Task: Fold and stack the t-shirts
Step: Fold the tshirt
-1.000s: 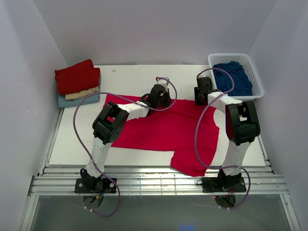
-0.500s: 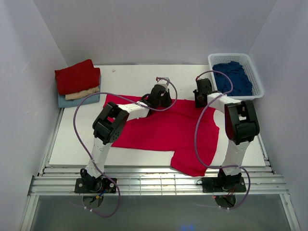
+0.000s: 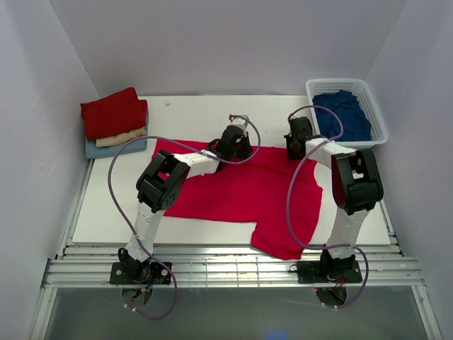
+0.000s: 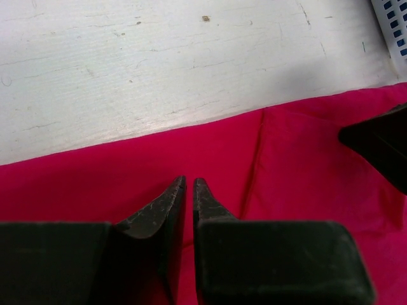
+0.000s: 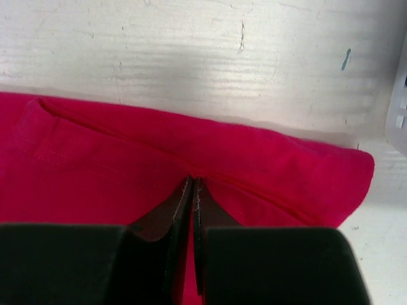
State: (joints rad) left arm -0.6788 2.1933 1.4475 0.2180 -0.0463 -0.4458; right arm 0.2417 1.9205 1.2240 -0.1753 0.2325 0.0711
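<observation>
A bright crimson t-shirt (image 3: pixel 241 191) lies spread across the middle of the table, and its near sleeve hangs over the front edge. My left gripper (image 3: pixel 232 144) sits on the shirt's far edge. Its jaws (image 4: pixel 188 184) are nearly together, with red cloth in the thin gap. My right gripper (image 3: pixel 297 142) is at the shirt's far right corner. It (image 5: pixel 193 181) is shut on a puckered fold of the crimson t-shirt (image 5: pixel 191 152). Folded dark red (image 3: pixel 112 112), cream (image 3: pixel 122 137) and pale blue (image 3: pixel 117 148) t-shirts are stacked at the back left.
A white lattice basket (image 3: pixel 312 86) holding a crumpled navy shirt (image 3: pixel 343 113) stands at the back right, just beyond my right gripper. Its corner shows in the left wrist view (image 4: pixel 395 25). White walls close in the table on three sides.
My right gripper's jaws have closed on the shirt's far edge. Both arms have stayed almost where they were, and the left gripper's grip is unchanged.
</observation>
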